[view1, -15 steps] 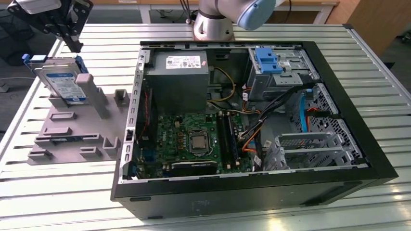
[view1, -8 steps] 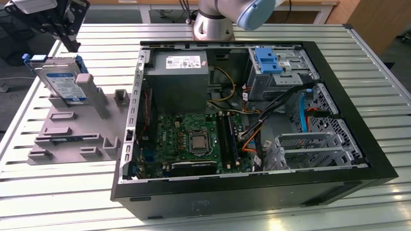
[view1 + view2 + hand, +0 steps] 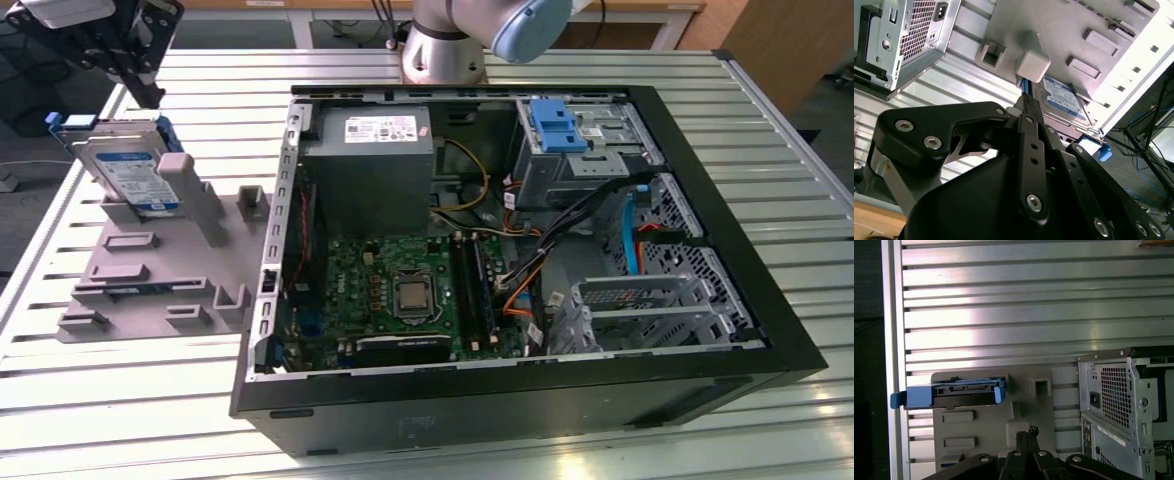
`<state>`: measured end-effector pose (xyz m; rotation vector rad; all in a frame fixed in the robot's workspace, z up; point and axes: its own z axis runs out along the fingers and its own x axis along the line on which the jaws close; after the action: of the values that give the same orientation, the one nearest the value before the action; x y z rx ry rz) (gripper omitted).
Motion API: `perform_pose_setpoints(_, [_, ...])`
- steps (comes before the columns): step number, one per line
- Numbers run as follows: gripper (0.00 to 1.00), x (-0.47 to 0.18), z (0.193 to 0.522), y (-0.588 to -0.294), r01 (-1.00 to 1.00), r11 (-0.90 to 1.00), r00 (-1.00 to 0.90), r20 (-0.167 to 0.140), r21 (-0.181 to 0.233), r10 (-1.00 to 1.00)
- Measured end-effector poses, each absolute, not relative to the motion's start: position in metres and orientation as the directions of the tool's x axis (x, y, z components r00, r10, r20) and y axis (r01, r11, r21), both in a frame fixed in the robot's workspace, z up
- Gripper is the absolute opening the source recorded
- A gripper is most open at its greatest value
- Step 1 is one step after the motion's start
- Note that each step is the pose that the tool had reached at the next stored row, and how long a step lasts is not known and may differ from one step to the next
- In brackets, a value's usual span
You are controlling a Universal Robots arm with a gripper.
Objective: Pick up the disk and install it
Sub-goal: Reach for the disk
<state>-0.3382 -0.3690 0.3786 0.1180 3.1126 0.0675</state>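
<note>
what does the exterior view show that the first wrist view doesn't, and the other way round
Exterior view: the case open from above, its motherboard, a blue bracket, and the disk's labelled face. First wrist view: the disk's connector edge and the case's vented rear. Both: the disk standing in the grey holder, the slatted table, and the gripper near the disk, apart from it.

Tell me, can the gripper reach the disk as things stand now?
Probably yes. The gripper hangs above the disk, a little to one side. The disk stands on edge in the grey holder with its top free. Nothing lies between them, though the jaws look shut.
</note>
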Motion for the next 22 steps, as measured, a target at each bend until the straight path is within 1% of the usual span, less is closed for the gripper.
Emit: perform_pose_setpoints(22, [0.11, -0.351, 0.378, -0.366, 0.075, 0.996, -0.997, -0.024, 0.044, 0.076])
